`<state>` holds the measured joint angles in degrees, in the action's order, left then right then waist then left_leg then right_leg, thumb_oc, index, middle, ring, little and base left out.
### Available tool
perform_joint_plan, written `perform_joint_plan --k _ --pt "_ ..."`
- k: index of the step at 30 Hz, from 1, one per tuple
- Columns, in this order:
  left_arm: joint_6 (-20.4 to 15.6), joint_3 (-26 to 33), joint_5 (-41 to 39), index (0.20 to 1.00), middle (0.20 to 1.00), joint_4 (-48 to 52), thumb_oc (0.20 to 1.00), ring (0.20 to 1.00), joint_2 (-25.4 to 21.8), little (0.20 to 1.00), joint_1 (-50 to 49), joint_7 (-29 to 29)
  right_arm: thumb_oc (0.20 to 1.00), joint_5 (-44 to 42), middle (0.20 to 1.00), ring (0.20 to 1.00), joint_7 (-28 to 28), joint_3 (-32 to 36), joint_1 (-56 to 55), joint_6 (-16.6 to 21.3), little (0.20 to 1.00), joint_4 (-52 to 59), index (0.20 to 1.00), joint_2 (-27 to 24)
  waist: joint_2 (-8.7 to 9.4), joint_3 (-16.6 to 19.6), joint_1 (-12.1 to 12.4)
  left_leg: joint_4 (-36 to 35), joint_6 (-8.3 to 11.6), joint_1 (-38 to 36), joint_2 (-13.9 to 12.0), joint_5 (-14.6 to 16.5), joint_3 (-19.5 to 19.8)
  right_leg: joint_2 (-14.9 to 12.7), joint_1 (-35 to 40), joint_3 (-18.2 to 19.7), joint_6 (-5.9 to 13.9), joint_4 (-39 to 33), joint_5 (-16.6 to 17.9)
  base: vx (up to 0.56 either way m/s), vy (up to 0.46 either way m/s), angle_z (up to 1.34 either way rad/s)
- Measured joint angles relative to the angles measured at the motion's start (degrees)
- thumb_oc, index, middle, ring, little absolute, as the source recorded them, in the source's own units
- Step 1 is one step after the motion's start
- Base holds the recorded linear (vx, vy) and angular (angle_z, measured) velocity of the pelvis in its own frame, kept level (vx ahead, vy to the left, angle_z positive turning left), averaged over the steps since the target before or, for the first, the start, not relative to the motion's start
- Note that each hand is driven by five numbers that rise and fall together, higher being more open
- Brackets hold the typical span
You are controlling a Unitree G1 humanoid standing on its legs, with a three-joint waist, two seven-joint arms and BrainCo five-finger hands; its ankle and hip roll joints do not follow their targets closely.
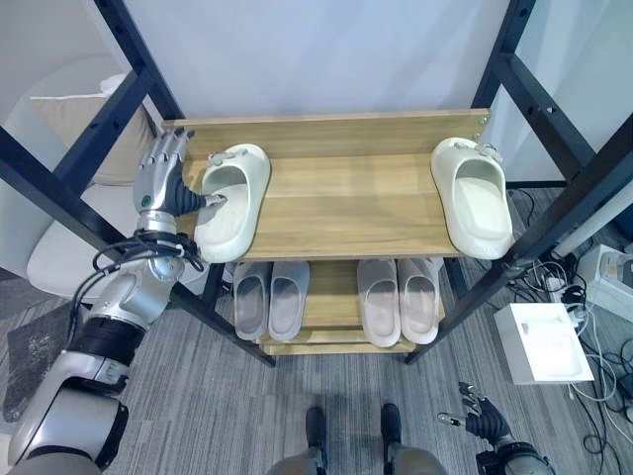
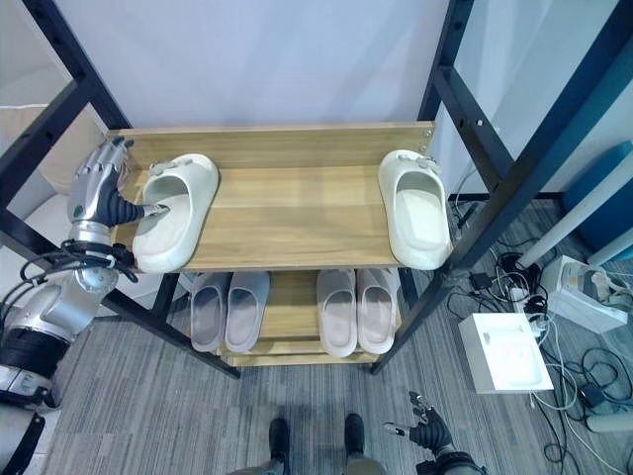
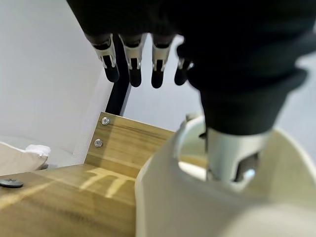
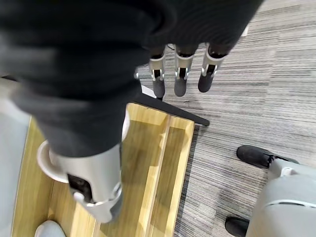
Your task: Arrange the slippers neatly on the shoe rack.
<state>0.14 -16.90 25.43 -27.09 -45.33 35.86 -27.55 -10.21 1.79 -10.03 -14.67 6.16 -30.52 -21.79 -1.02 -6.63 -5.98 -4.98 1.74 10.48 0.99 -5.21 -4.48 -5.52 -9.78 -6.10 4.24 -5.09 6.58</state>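
Observation:
Two cream slippers lie on the wooden top shelf [image 1: 346, 213] of the rack. The left slipper [image 1: 232, 198] rests slightly tilted at the shelf's left front corner, its heel at the front edge. My left hand [image 1: 163, 183] is at its outer side, fingers [image 3: 133, 69] straight and the thumb [image 3: 229, 153] poking into the slipper's opening. The right slipper [image 1: 475, 198] lies at the shelf's right end, untouched. My right hand [image 1: 485, 421] hangs low near the floor, open and holding nothing, its fingers [image 4: 180, 74] straight.
Two pairs of grey slippers [image 1: 270, 297] [image 1: 399, 297] sit on the lower shelf. Black frame posts [image 1: 554, 213] flank the rack on both sides. A white box [image 1: 544, 341] and loose cables lie on the floor at the right; a pale cushioned seat [image 1: 59, 247] stands at the left.

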Motion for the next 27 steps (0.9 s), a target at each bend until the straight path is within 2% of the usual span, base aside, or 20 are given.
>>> perform_joint_plan --k 3,4,6,7,8,9,10,11,12,13,14,15,16,17,19,24,25,27 --pt "0.7 -1.5 0.0 1.0 1.0 -1.7 1.0 1.0 -0.7 1.0 4.0 0.0 1.0 -0.1 1.0 1.0 0.0 0.1 -0.2 0.1 1.0 1.8 1.0 0.0 0.58 -1.0 -0.1 0.0 0.53 1.8 0.1 0.4 -0.9 -0.3 -2.0 0.6 0.46 0.0 -0.3 -0.03 -0.003 -0.02" --pt "0.8 -3.0 -0.1 1.0 1.0 -3.7 1.0 1.0 -1.1 1.0 7.6 0.1 1.0 -0.7 1.0 1.0 0.1 0.2 -0.2 0.1 1.0 2.9 1.0 0.0 1.43 -1.8 -0.8 3.2 1.04 4.1 1.1 1.4 -1.2 -1.4 -3.3 1.9 0.47 0.0 -0.2 -0.03 -0.002 0.07" --pt "1.0 -4.1 -0.1 1.0 1.0 -4.9 1.0 1.0 -1.7 1.0 9.6 0.2 1.0 -1.2 1.0 1.0 0.1 0.3 0.2 0.1 1.0 3.7 1.0 -0.7 0.78 -2.8 -0.9 2.1 0.75 4.4 0.8 2.1 -1.8 -1.1 -4.0 2.2 1.83 0.0 -0.7 -0.01 0.002 -0.14" --pt "1.4 -4.2 -0.7 1.0 1.0 -6.1 1.0 1.0 -1.4 1.0 11.0 -0.2 1.0 -1.3 1.0 1.0 0.1 1.0 1.7 0.1 1.0 3.7 1.0 -0.5 -1.47 -3.6 0.1 -0.1 1.12 4.8 -1.2 2.4 -3.2 1.0 -6.0 0.6 2.98 4.8 -0.7 -0.02 0.001 -0.13" --pt "1.4 -6.6 -1.3 1.0 1.0 -7.7 1.0 1.0 -2.2 1.0 15.0 -0.3 1.0 -1.9 1.0 1.0 0.0 1.3 1.5 0.1 1.0 3.6 1.0 1.7 2.08 -3.9 -1.5 2.0 6.54 6.2 1.0 6.1 -3.2 -1.8 -8.2 1.0 0.34 7.8 -4.5 -0.02 0.0 0.22" --pt "1.7 -7.7 -1.8 1.0 1.0 -8.1 1.0 1.0 -3.4 1.0 17.9 -0.1 1.0 -2.3 1.0 1.0 0.0 1.6 1.7 0.3 1.0 4.4 1.0 3.3 6.22 -4.2 -2.6 10.1 2.79 9.6 3.4 6.2 -3.8 -5.1 -8.9 1.8 -0.38 6.4 -1.3 -0.01 -0.002 0.36" --pt "2.1 -7.8 -1.9 1.0 1.0 -8.4 1.0 1.0 -3.7 1.0 18.9 -0.1 1.0 -2.3 1.0 1.0 0.0 1.8 2.4 0.5 1.0 4.6 1.0 3.5 6.79 -4.4 -3.0 19.2 1.11 11.8 3.0 7.8 -3.3 -5.4 -9.8 2.5 -0.09 5.9 -1.2 0.0 -0.009 -0.29" --pt "2.5 -6.6 -2.1 1.0 1.0 -9.6 1.0 1.0 -3.7 1.0 18.8 -0.5 1.0 -2.3 1.0 1.0 0.1 1.5 2.5 1.4 1.0 4.7 1.0 1.4 3.51 -4.1 -2.2 24.1 -0.52 8.5 -0.8 12.8 -2.3 -2.7 -10.1 3.0 3.56 4.4 -1.7 0.0 -0.009 -0.8" --pt "2.4 -5.8 -2.1 1.0 1.0 -10.6 1.0 1.0 -3.4 1.0 19.4 -0.2 1.0 -2.5 1.0 1.0 0.3 1.6 3.2 0.7 1.0 3.6 1.0 1.0 2.15 -4.8 -2.2 15.1 -1.15 3.6 -1.4 13.9 -2.8 -2.9 -10.8 3.3 4.65 5.8 -1.4 0.0 -0.012 -0.68" --pt "2.5 -5.7 -2.5 1.0 1.0 -10.8 1.0 1.0 -2.2 1.0 19.4 -0.1 1.0 -2.5 1.0 1.0 0.4 1.6 2.8 0.7 1.0 3.7 1.0 0.7 0.83 -5.4 -2.1 11.4 -0.65 2.1 -1.7 13.2 -3.9 -2.7 -10.6 2.8 4.43 7.1 -1.6 0.01 -0.005 0.07" --pt "2.5 -5.9 -3.5 1.0 1.0 -10.5 1.0 1.0 -0.6 1.0 19.5 -0.7 1.0 -2.9 1.0 1.0 0.1 1.5 0.9 0.7 1.0 4.2 1.0 -0.1 -0.91 -5.5 -3.4 4.9 1.08 -0.4 -1.7 10.8 -4.9 -1.9 -10.2 2.1 4.49 9.1 -1.7 0.01 -0.007 0.38" --pt "2.4 -6.0 -4.2 1.0 1.0 -10.0 1.0 1.0 -0.8 1.0 19.6 -0.5 1.0 -3.0 1.0 1.0 0.0 1.5 0.2 0.7 1.0 4.4 1.0 -0.2 -0.94 -5.4 -3.6 3.0 1.23 -1.0 -1.4 8.6 -5.6 -1.8 -9.4 1.7 4.44 8.8 -1.5 0.0 -0.005 0.38" --pt "2.3 -6.0 -4.2 1.0 1.0 -9.8 1.0 1.0 -0.8 1.0 19.8 -0.6 1.0 -3.4 1.0 1.0 0.0 1.4 -0.8 0.8 1.0 5.1 1.0 0.1 0.12 -5.5 -4.0 1.9 -0.26 -1.2 -0.2 3.0 -5.9 -1.8 -7.1 2.3 1.57 6.4 0.4 0.0 -0.005 -0.09" --pt "2.5 -5.1 -4.6 1.0 1.0 -9.6 1.0 1.0 0.0 1.0 18.9 -2.1 1.0 -3.4 1.0 1.0 0.2 1.4 0.3 0.7 1.0 4.5 1.0 -0.1 -0.48 -5.8 -3.5 0.7 -0.88 -1.2 -0.3 2.7 -6.1 -1.7 -6.8 2.8 1.27 3.2 0.9 0.01 -0.001 -0.17" --pt "2.5 -3.8 -4.5 1.0 1.0 -8.9 1.0 1.0 0.1 1.0 19.4 -2.3 1.0 -3.4 1.0 1.0 0.0 1.0 0.9 0.8 1.0 5.2 1.0 -0.1 -0.29 -5.9 -3.8 0.3 -0.14 -1.3 0.0 1.6 -6.5 -1.7 -5.3 2.8 1.02 0.0 3.8 0.01 -0.005 -0.2" --pt "2.0 -3.0 -4.6 1.0 1.0 -5.4 1.0 1.0 2.6 1.0 18.3 -2.3 1.0 -3.4 1.0 1.0 0.1 0.9 1.1 0.9 1.0 5.7 1.0 0.0 -0.34 -6.0 -4.2 0.3 -0.25 -1.7 -0.4 1.6 -6.6 -1.2 -5.0 2.8 1.17 0.0 4.2 0.01 -0.008 -0.04" --pt "1.4 -3.0 -4.6 1.0 1.0 -2.7 1.0 1.0 4.4 1.0 17.5 -3.0 1.0 -3.4 1.0 1.0 0.2 0.5 1.1 0.9 1.0 5.7 1.0 -0.1 -0.35 -6.0 -4.2 0.4 -1.09 -2.1 -0.9 1.0 -6.5 -0.7 -4.5 2.6 0.35 0.0 4.7 0.0 0.0 0.0" --pt "1.4 -2.9 -4.6 1.0 1.0 -2.0 1.0 1.0 5.2 1.0 17.1 -3.2 1.0 -3.4 1.0 1.0 0.1 0.3 1.1 0.9 1.0 6.1 1.0 -0.1 -0.38 -6.0 -4.3 0.4 -1.1 -2.6 -1.1 1.0 -6.5 -0.5 -4.0 2.5 0.32 0.0 4.7 0.01 -0.004 -0.02"
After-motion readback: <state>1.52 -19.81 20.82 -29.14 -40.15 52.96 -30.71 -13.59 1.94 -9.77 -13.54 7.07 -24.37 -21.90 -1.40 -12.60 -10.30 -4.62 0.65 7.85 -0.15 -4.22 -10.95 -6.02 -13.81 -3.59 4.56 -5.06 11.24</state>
